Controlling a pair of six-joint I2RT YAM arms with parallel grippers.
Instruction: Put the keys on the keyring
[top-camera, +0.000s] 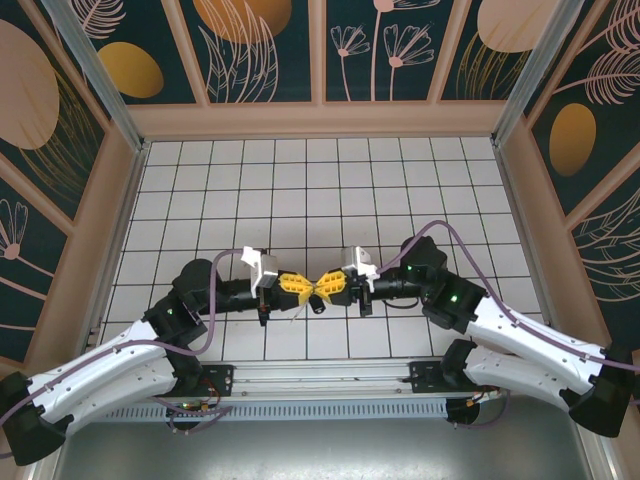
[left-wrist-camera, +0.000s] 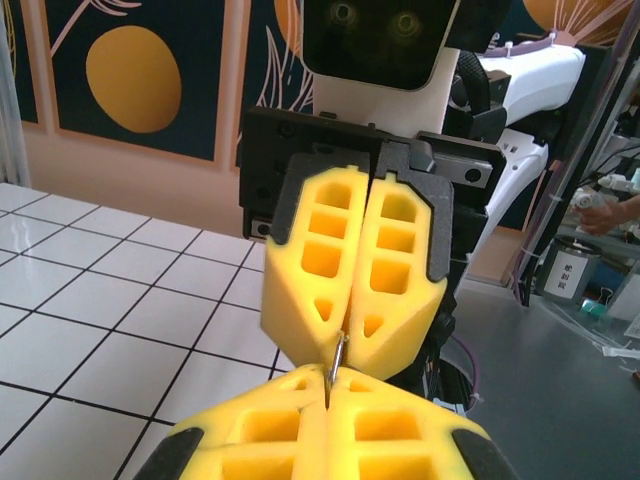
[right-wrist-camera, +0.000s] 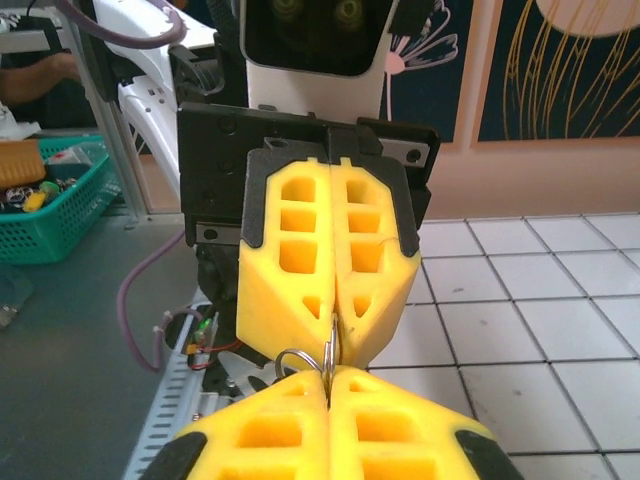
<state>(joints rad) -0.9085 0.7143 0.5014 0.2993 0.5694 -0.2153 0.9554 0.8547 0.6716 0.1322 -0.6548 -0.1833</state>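
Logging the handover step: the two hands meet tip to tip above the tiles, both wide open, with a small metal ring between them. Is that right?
Not wide open. The right wrist view shows the left hand and the right hand both shut, their tips pinching the small metal ring. The rest holds.

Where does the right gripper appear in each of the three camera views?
Top external: right gripper at centre, tip to tip with the left gripper.
Left wrist: right gripper upper centre, tips pointing down.
Right wrist: right gripper along the bottom edge, tips pointing up.
Shared landmark: thin metal piece pinched where both tips meet.
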